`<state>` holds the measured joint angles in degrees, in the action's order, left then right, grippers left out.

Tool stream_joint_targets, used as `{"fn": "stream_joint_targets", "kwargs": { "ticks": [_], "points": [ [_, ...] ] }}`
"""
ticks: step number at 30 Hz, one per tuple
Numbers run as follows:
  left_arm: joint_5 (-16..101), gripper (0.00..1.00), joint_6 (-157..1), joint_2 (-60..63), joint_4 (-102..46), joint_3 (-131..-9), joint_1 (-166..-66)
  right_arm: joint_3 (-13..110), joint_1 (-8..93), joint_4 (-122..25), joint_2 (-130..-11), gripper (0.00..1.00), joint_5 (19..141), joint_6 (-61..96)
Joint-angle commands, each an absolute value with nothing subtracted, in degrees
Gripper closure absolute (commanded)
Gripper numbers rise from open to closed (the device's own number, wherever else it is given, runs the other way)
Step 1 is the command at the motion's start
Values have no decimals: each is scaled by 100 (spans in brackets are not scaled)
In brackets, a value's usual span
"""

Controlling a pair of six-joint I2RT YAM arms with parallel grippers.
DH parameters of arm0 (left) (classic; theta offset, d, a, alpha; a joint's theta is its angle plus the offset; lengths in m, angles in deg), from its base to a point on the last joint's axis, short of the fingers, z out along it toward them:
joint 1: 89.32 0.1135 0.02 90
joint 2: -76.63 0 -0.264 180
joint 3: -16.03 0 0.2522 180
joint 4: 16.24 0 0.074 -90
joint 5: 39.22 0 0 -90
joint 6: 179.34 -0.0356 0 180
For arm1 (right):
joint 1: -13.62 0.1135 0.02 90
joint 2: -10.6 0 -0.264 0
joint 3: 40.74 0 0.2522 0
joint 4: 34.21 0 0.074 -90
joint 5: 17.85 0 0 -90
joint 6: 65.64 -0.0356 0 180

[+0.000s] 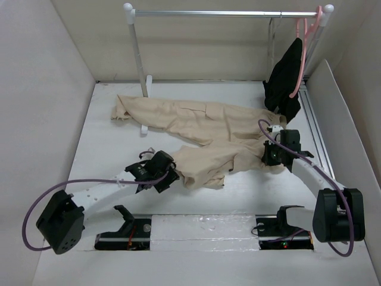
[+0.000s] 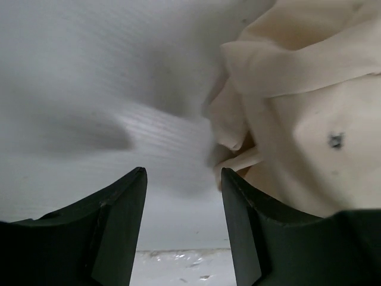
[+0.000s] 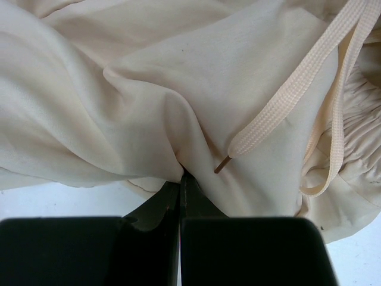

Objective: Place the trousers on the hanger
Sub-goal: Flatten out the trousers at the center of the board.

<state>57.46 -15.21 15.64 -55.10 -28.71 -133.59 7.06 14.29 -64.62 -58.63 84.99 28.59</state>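
Note:
The beige trousers (image 1: 202,128) lie crumpled across the middle of the white table, one leg stretching to the back left. My left gripper (image 1: 171,179) is open and empty just left of the near leg end; in the left wrist view the cloth (image 2: 297,119) lies beside the right finger, outside the gap of the gripper (image 2: 183,179). My right gripper (image 1: 268,157) is shut on a fold of the trousers (image 3: 119,89) near the waist, with the drawstring (image 3: 286,95) lying beside it (image 3: 180,174). A thin grey wire hanger (image 1: 272,39) hangs faintly visible on the rail.
A white clothes rail (image 1: 226,13) stands at the back on two posts (image 1: 138,53). A black garment (image 1: 284,77) hangs from a pink hanger (image 1: 303,47) at its right end. A metal track (image 1: 315,125) runs along the right wall. Walls enclose the table.

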Motion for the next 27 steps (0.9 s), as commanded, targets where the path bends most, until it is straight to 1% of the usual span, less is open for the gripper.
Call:
{"fn": "stream_joint_targets", "kwargs": {
  "ticks": [1,7,10,11,12,13,15,16,17,18,20,22,23,24,26,27],
  "points": [
    [5887,51,-1815,1257,-4671,-3218,-13370,826,1380,-6415,-5699,100,8701,3016],
    [5738,55,-2078,343,-4248,-3359,-13370,756,1380,-6450,-5567,100,8718,3025],
    [5702,62,-2175,-8,-4169,-3446,-13370,756,1327,-6467,-5549,100,8745,3051],
    [5728,69,-2184,-80,-4195,-3473,-13370,756,1327,-6476,-5540,100,8745,3060],
    [5772,87,-2184,-115,-4387,-3578,-13370,756,1327,-6485,-5540,100,8736,3060],
    [6007,99,-2132,-72,-4589,-3666,-13370,756,1327,-6485,-5540,100,8736,3069],
    [6307,100,-2184,138,-5237,-4007,-13318,747,1275,-6502,-5549,100,8718,3112],
    [6857,100,-2332,670,-5763,-4279,-13318,738,1196,-6494,-5584,100,8683,3165],
    [6862,100,-2334,675,-5768,-4282,-13265,738,1195,-6494,-5584,100,8683,3165],
    [7297,100,-2394,884,-6360,-4638,-13265,756,1195,-6502,-5601,100,8683,3191],
    [7704,100,-2658,1535,-6908,-5027,-13160,782,1055,-6564,-5663,100,8674,3288],
    [7977,100,-3200,2043,-7769,-5859,-12643,843,1002,-6695,-5689,100,8631,3428],
    [8013,100,-3404,2133,-7772,-5864,-12380,861,1002,-6757,-5690,100,8613,3472],
    [8022,100,-3632,2221,-8051,-6247,-11812,879,949,-6818,-5672,100,8604,3516],
    [8014,100,-4350,2302,-8211,-6592,-11264,870,949,-6977,-5628,100,8743,3570],
    [8031,100,-4555,2249,-8368,-6828,-10782,879,949,-7029,-5567,100,8814,3578]
  ]
}}
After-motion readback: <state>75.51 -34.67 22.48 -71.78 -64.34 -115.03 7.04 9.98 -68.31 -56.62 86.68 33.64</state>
